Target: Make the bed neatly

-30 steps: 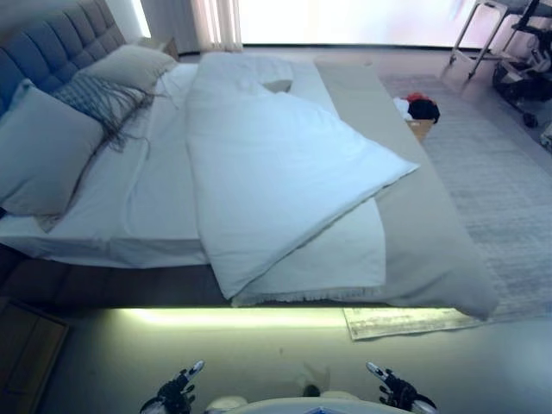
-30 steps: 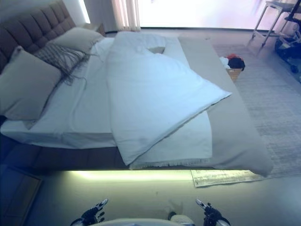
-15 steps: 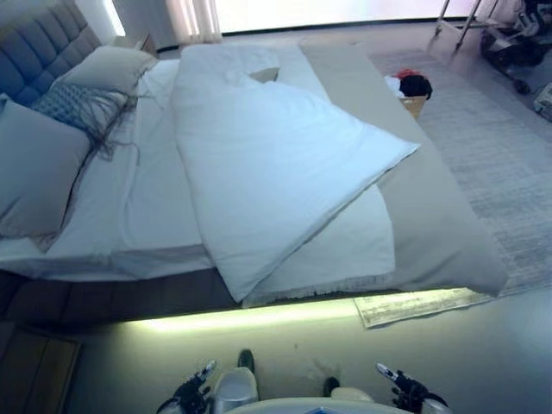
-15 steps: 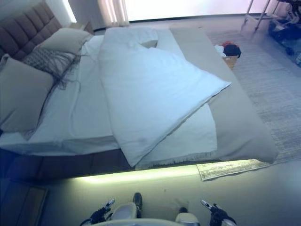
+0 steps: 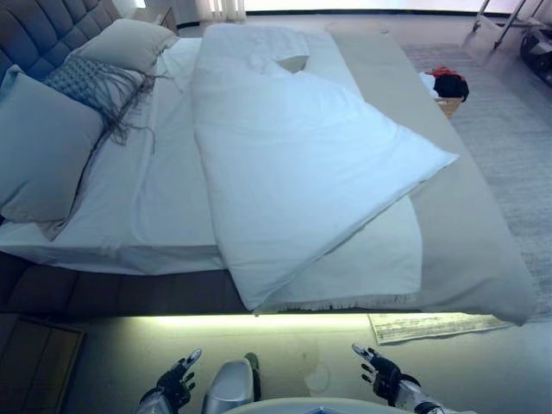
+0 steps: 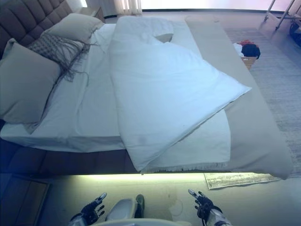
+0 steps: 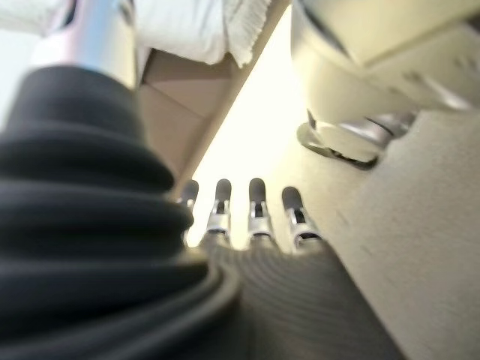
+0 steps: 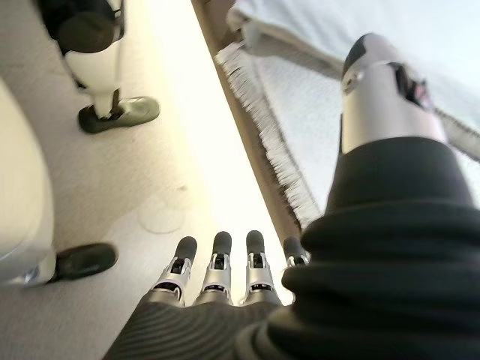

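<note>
Bed (image 5: 470, 233): fills the scene.
Duvet (image 5: 302, 164): crumpled diagonally mid-bed, corner at near edge.
Pillows (image 5: 43, 147): far left.
Left robot hand (image 5: 177, 379), right robot hand (image 5: 377, 373): spread, empty, well above floor.
Risk: one-corner pull likely skews duvet further.

Cool daylight glare from the far window, a yellow glow under the bed (image 5: 285, 319), blurred wrist views.
</note>
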`<state>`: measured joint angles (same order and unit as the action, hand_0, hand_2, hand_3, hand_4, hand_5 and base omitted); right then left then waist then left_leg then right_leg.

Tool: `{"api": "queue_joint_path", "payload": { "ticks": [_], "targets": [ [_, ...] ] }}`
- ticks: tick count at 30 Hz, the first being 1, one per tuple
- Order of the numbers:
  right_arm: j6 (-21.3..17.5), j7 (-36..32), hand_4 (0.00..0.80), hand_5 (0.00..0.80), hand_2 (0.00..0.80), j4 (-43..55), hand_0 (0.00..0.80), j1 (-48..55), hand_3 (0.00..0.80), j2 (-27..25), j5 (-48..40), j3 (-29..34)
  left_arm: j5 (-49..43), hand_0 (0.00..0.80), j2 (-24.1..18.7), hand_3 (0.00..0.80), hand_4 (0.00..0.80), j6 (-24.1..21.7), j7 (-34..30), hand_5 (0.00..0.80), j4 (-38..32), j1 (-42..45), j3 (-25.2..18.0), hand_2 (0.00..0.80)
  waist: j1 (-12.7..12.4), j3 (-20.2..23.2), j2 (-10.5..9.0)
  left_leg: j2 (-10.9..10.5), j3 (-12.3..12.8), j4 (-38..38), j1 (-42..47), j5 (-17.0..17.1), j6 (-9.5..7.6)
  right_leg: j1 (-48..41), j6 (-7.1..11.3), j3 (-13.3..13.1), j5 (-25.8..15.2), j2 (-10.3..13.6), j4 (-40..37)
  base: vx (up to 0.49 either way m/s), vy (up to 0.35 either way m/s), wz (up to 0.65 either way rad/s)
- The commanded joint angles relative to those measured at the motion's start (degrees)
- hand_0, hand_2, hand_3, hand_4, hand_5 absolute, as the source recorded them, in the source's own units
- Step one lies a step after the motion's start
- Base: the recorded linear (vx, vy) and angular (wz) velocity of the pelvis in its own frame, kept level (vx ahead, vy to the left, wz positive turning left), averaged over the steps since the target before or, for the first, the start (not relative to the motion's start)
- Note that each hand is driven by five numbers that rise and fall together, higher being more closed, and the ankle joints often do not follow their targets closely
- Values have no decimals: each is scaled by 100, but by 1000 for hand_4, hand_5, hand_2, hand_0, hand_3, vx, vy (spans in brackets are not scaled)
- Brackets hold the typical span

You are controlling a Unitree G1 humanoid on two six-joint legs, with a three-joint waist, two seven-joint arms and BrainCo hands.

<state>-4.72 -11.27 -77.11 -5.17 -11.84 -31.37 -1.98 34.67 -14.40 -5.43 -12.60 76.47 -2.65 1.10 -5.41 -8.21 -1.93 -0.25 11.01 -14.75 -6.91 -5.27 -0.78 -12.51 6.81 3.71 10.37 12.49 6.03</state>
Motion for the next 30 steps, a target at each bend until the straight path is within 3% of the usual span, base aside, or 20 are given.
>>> {"api": "queue_joint_path", "payload": {
  "ticks": [1,2,5,7,9,12,15,20,30],
  "targets": [
    [-99,-180,0,0,0,312,0,44,0,-295,-433,278,-229,0,-104,0,0,29,-221,0,44,-6,240,0,143,122,218,288,-243,867,-139,1042,119,575,225,139,-1622,455,1533,225,194,-4],
    [-101,-210,0,0,0,329,0,37,0,-327,-537,277,-242,0,-126,0,0,65,-214,0,32,-26,267,0,215,71,260,250,-240,972,46,1008,81,935,153,166,-1633,412,1763,259,172,3],
    [-195,-310,0,0,0,342,0,-199,0,-438,-908,248,-13,0,-121,0,0,54,-155,0,-72,-164,467,0,346,-152,388,158,-352,1177,345,966,109,1767,-115,416,-1312,-24,1506,76,-11,7],
    [-315,-347,0,0,0,353,0,-616,0,-556,-1314,194,153,0,-132,0,0,-62,-164,0,-170,-417,568,0,392,-457,401,67,-459,1121,203,892,149,2326,-128,474,-1385,-176,909,-283,-179,13],
    [-290,-176,0,0,0,328,0,-1343,0,-688,-1723,166,388,0,-184,0,0,-148,-136,0,-217,-828,593,0,453,-826,412,27,-467,921,-200,779,137,2936,-60,286,-1640,-172,694,-470,-239,34],
    [-229,88,0,0,0,301,0,-1955,0,-769,-2070,219,662,0,-183,0,0,-176,-33,0,-217,-1165,539,0,420,-1006,316,53,-348,315,-854,684,155,2945,-40,168,-1573,-133,574,-198,-246,74],
    [-309,266,0,0,0,411,0,-2094,0,-932,-2260,267,839,0,-179,0,0,-142,63,0,-472,-1295,612,0,352,-1132,287,159,-388,69,-1163,664,288,2957,-64,322,-1545,-115,468,-52,-229,11],
    [-241,264,0,0,0,575,0,-2573,0,-1356,-2537,291,1239,0,-255,0,0,-254,-262,0,-853,-1418,765,0,213,-1334,359,123,-635,198,-1415,776,402,3122,-128,497,-1481,-168,431,-61,-102,-21],
    [375,379,0,0,0,437,0,-3589,0,-2156,-2867,187,2065,0,-509,0,0,-299,-378,0,-1810,-1795,1024,0,26,-1663,530,-30,-855,-257,-2142,651,321,4052,-166,660,-1171,-145,1326,-52,-31,13]
  ]
}}
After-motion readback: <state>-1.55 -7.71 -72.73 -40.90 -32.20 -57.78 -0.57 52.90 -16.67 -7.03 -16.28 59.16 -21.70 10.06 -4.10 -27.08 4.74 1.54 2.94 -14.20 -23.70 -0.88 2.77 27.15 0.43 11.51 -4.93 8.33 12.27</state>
